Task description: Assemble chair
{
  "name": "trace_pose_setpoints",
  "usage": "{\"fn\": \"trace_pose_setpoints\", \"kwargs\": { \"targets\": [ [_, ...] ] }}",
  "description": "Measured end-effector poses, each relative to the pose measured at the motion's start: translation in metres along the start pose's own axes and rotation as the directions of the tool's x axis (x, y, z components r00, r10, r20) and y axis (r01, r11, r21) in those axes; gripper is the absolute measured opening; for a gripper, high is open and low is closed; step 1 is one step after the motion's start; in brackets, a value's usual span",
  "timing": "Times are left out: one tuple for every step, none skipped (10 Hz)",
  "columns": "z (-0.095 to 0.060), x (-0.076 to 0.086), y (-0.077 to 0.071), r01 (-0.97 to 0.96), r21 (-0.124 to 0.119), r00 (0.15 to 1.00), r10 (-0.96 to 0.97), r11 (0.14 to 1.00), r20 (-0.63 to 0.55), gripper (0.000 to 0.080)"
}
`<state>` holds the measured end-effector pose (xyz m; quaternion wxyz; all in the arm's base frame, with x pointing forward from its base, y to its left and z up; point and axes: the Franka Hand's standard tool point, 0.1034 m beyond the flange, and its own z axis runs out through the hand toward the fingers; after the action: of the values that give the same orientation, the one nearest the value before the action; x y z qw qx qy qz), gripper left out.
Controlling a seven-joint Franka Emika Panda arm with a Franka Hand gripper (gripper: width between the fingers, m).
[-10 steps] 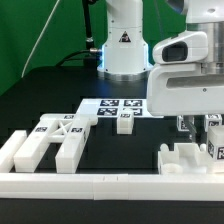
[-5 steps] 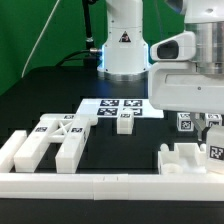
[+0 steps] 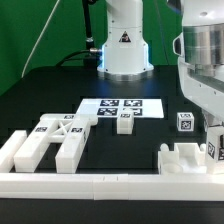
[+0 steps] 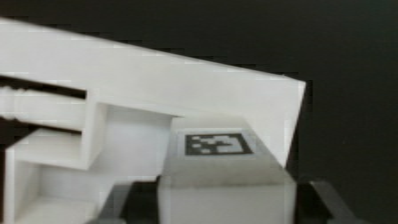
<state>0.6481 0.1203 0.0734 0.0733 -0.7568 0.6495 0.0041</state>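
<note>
My gripper [image 3: 213, 138] is at the exterior view's right edge, over a white chair piece with upright posts [image 3: 183, 160]. In the wrist view my gripper [image 4: 228, 206] is shut on a narrow white tagged block [image 4: 217, 150], with a dark finger [image 4: 134, 202] on each side of it. That block [image 3: 214, 150] stands against the larger white piece [image 4: 143, 100]. A small tagged cube [image 3: 184, 122] lies just behind it. At the exterior view's left lies a big white chair piece with a cross brace [image 3: 45, 143]. A small white tagged block [image 3: 124, 122] sits mid-table.
The marker board [image 3: 122, 104] lies mid-table in front of the robot base [image 3: 124, 50]. A long low white border bar [image 3: 100, 181] runs along the front edge. The table surface is black.
The arm has turned the gripper in place, uncovering the small tagged cube. The gripped block stays at the right piece.
</note>
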Motion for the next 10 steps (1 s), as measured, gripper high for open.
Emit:
{"fn": "trace_pose_setpoints", "kwargs": {
  "targets": [
    [0.0001, 0.0001, 0.0002, 0.057, -0.001, 0.998, -0.057, 0.998, 0.0, 0.0288],
    [0.0001, -0.0003, 0.0002, 0.059, -0.001, 0.998, -0.059, 0.998, 0.0, 0.0288],
    [0.0, -0.0014, 0.0023, 0.202, -0.022, 0.979, -0.202, 0.979, 0.001, 0.0469],
    [-0.0007, -0.0027, 0.0005, 0.419, -0.02, 0.908, -0.419, 0.908, -0.006, 0.0595],
    [-0.0007, -0.005, -0.0002, 0.576, -0.018, 0.818, -0.576, 0.818, -0.005, 0.0595],
    [-0.0005, -0.0078, 0.0, 0.703, -0.019, 0.711, -0.703, 0.711, -0.002, 0.0638],
    [-0.0012, -0.0084, 0.0002, 0.746, -0.02, 0.665, -0.746, 0.665, -0.004, 0.0638],
    [-0.0006, -0.0073, 0.0004, 0.787, -0.021, 0.617, -0.787, 0.617, -0.003, 0.0647],
    [-0.0005, -0.007, 0.0004, 0.815, -0.022, 0.58, -0.815, 0.579, -0.002, 0.0647],
    [-0.0008, -0.0054, -0.0002, 0.885, -0.029, 0.464, -0.886, 0.464, -0.002, 0.0649]
  ]
}}
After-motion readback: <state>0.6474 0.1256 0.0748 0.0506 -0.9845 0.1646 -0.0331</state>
